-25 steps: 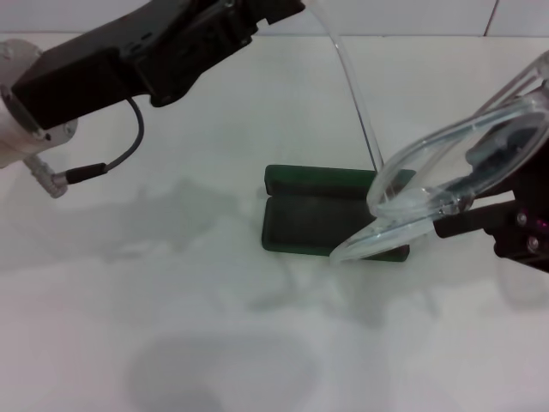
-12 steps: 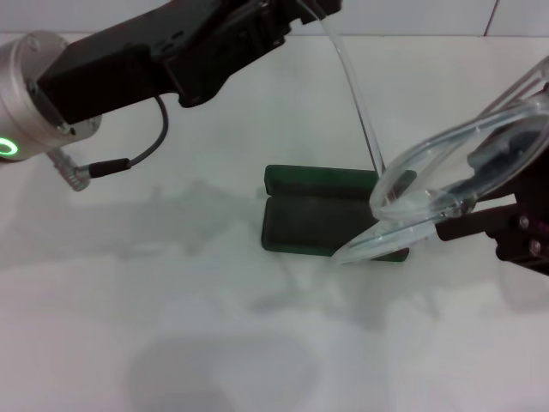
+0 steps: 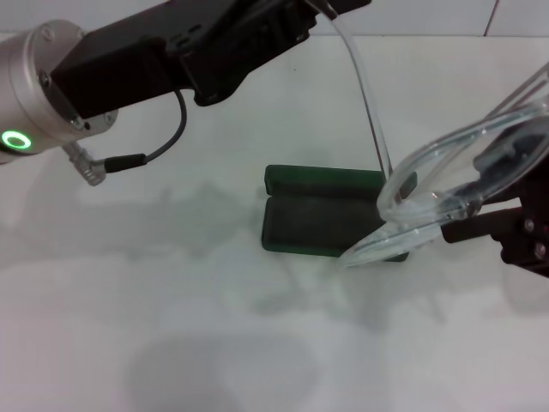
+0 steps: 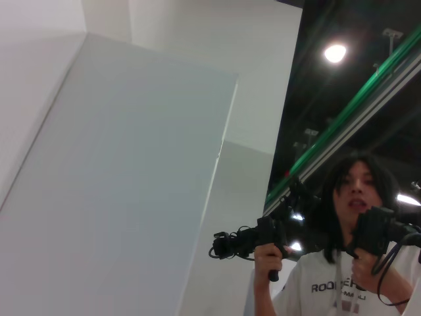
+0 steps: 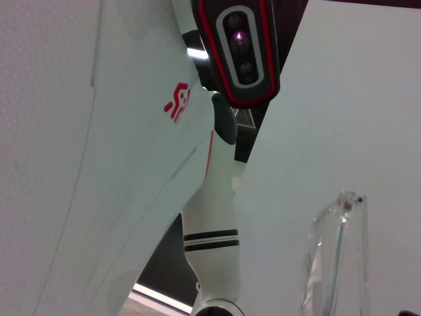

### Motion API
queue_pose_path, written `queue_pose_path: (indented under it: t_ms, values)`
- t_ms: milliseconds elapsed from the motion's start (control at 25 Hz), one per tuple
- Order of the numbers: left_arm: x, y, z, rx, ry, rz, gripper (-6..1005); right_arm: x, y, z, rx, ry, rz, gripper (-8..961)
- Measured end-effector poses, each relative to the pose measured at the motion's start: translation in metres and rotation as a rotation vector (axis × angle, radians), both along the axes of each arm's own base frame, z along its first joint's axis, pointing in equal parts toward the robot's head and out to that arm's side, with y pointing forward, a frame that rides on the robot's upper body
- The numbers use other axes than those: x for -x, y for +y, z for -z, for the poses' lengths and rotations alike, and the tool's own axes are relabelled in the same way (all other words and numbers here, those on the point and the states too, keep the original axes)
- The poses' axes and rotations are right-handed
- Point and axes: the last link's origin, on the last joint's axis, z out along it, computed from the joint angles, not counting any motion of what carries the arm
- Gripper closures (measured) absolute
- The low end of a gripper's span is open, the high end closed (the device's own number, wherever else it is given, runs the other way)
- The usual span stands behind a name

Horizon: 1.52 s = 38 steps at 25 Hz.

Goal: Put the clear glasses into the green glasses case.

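Clear glasses (image 3: 467,176): held above the table (image 3: 171,326) at right, over the right end of the case. Front tilted, long axis running from low near-left to high far-right; right end cut off at the frame edge. One temple arm (image 3: 360,94) extends up and far-left to the left gripper (image 3: 330,7). Lens edge also shows in the right wrist view (image 5: 332,263).

Green glasses case (image 3: 322,213): open flat on the table, centre-right; long axis left to right, hinge line running that way too. Right end hidden behind the lenses.

Left gripper: at top edge, at the temple tip; fingers cut off, grip cannot be told.

Right gripper (image 3: 502,193): at right edge, seen through the lenses; looks closed on the frame.
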Motion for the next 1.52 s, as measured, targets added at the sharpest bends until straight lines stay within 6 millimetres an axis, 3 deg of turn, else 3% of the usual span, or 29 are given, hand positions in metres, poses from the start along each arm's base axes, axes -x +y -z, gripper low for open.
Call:
queue_pose_path:
  t_ms: [600, 1160, 1520]
  values:
    - [-0.006, -0.020, 0.005, 0.019, 0.011, 0.081, 966, -0.004, -0.002, -0.003, -0.014, 0.024, 0.015, 903]
    - [0.007, -0.006, 0.003, -0.046, 0.016, -0.035, 966, -0.003, -0.004, 0.001, 0.004, 0.014, 0.005, 903]
    - [-0.008, -0.010, 0.009, -0.007, -0.004, 0.026, 966, -0.004, -0.004, 0.002, 0.008, 0.015, 0.012, 903]
